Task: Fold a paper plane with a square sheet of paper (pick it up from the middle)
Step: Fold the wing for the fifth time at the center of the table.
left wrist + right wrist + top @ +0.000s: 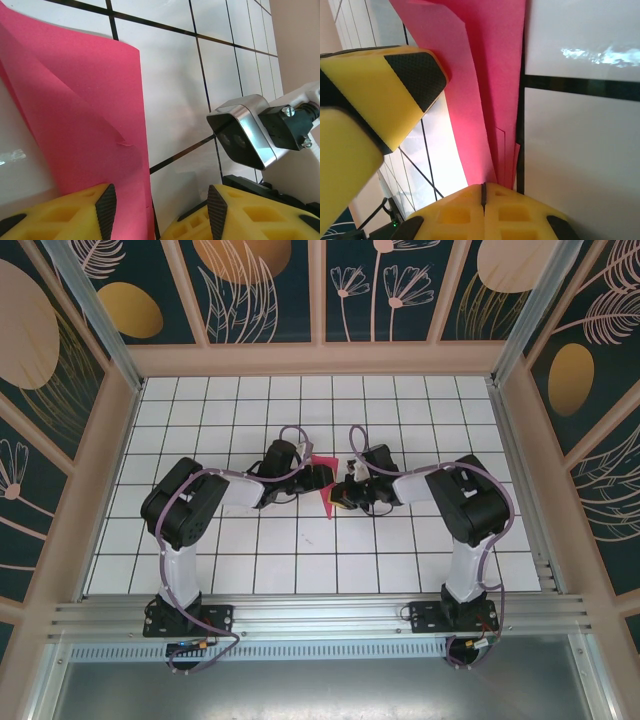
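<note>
Right fingers (460,215) pinch paper (485,75); left fingers (80,215) spread alongside.

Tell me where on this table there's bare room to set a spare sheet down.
Free: the far rows of the table along the back wall, the near tiles between the two arm bases, and the strips beside each side wall. Crowded: the centre, where the left gripper and right gripper meet at the pink paper.
</note>
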`<state>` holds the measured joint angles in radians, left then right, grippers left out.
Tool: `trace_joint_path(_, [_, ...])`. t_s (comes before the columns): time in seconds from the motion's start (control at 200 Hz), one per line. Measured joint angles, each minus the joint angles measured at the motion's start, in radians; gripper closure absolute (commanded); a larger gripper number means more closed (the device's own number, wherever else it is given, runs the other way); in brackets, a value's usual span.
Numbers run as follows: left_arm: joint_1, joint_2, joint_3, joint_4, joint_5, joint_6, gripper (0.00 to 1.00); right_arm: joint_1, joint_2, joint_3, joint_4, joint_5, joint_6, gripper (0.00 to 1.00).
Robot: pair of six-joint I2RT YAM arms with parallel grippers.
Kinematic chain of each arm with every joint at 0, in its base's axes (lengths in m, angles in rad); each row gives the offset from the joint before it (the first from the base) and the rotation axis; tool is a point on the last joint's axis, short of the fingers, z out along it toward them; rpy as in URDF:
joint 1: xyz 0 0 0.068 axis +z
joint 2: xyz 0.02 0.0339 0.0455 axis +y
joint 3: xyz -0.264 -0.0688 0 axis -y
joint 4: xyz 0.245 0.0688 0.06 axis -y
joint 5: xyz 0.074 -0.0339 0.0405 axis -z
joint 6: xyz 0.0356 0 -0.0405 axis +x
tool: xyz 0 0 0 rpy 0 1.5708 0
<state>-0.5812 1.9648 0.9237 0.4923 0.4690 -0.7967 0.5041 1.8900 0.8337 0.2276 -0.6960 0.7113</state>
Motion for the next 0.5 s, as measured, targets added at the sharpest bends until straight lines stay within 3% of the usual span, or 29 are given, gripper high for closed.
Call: trace_joint_path(0.5, [0.006, 0.023, 0.115, -0.078, -0.001, 0.05, 0.46, -0.005, 0.0, 0.029, -0.082, -0.005, -0.16, 1.0])
